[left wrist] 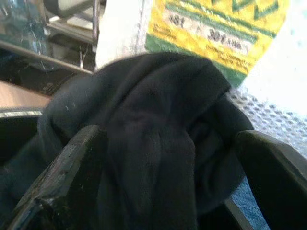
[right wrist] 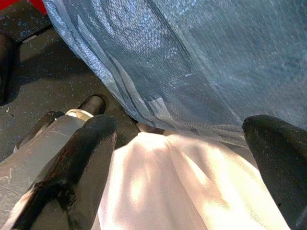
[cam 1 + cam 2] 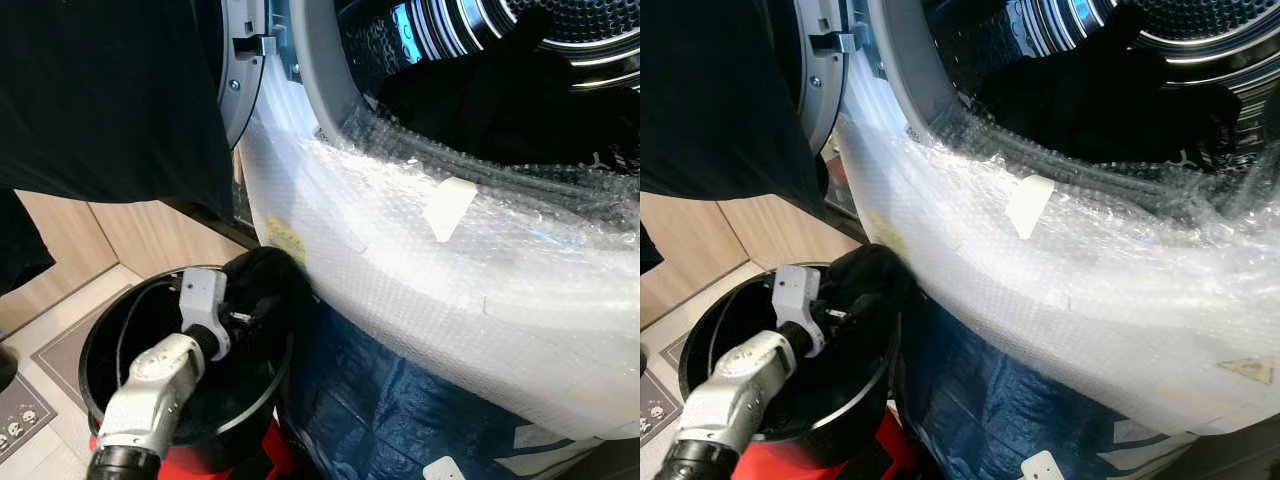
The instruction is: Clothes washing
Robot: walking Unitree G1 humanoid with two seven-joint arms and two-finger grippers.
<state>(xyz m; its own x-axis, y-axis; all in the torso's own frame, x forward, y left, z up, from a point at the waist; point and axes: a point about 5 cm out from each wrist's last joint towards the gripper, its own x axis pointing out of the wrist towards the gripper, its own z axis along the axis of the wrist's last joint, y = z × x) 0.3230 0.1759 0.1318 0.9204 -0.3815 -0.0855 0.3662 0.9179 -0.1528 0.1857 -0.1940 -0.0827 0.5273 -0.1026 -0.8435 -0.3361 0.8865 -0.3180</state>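
matt black cloth [image 1: 144,139], glossy bubble wrap [image 3: 420,270], shiny ribbed metal drum [image 3: 560,30]

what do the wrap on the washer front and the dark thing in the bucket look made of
The clear wrap over the white washer front looks like plastic bubble wrap: small dimpled cells, glossy. The dark bunched garment between the left end effector fingers looks like soft matte knit fabric, folded.

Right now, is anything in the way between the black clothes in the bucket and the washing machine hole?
Yes. The bubble-wrapped lip of the washer sticks out above the bucket, so the left gripper must lift the dark garment up and over it into the drum.
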